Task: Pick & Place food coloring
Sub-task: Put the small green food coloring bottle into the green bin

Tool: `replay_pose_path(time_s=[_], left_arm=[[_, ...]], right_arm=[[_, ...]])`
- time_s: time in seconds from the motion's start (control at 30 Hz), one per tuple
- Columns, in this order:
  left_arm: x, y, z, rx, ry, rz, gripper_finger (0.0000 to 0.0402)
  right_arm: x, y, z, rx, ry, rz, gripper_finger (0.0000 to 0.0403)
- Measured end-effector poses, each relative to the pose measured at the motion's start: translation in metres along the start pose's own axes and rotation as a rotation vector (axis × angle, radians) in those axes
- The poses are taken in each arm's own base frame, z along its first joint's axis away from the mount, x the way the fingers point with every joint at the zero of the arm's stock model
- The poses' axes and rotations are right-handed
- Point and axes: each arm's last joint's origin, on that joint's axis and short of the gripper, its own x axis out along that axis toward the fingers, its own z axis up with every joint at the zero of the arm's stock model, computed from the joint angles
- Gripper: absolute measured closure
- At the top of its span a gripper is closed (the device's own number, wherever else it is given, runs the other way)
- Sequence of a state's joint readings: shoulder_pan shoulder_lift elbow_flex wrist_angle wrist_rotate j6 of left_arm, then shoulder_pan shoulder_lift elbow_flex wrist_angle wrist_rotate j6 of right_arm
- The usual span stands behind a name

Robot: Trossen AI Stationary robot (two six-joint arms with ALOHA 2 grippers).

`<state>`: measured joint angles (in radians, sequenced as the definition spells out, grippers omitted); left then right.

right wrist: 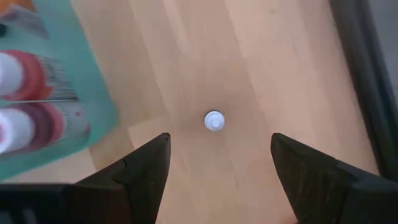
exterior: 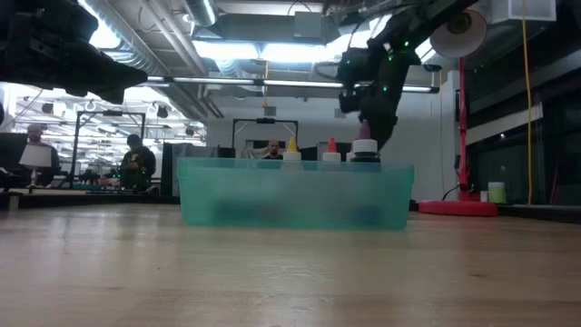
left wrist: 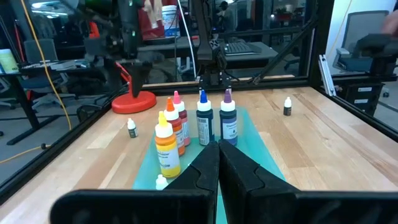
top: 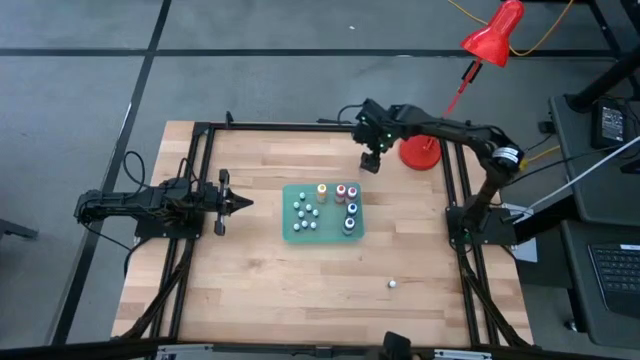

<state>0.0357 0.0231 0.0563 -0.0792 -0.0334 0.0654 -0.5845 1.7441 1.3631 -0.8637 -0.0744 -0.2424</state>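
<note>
The food coloring bottles [top: 322,208] stand in a green tray [top: 296,234] in the middle of the table, several tiny white-capped ones and taller orange, red and blue ones [left wrist: 202,121]. One tiny bottle [right wrist: 214,121] stands alone on the wood off the tray's far right corner. My right gripper [top: 372,162] hovers open above it, pointing down, a finger on either side [right wrist: 217,165]. The same bottle [left wrist: 131,127] shows in the left wrist view. My left gripper [top: 243,204] waits shut left of the tray [left wrist: 218,157].
Another tiny bottle [top: 392,284] stands alone on the wood toward the near right [left wrist: 286,106]. A red desk lamp's base [top: 420,152] sits at the far right, close to my right gripper. A black frame [top: 200,135] runs along the table's edges.
</note>
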Motion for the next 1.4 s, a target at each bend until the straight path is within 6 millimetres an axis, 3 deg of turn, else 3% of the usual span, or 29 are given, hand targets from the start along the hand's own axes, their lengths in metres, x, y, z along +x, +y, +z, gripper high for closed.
replay_pose_path(time_s=[0.67, 0.93, 1.4], left_arm=[[0.000, 0.000, 0.000, 0.000, 0.000, 0.000, 0.0398], [0.000, 0.000, 0.000, 0.000, 0.000, 0.000, 0.0398], [0.000, 0.000, 0.000, 0.000, 0.000, 0.000, 0.0398]], right_arm=[[0.071, -0.009, 0.002, 0.092, 0.130, -0.008, 0.0107], [0.073, -0.010, 0.004, 0.086, 0.117, -0.030, 0.0108], [0.077, -0.011, 0.002, 0.095, 0.137, -0.030, 0.0161]])
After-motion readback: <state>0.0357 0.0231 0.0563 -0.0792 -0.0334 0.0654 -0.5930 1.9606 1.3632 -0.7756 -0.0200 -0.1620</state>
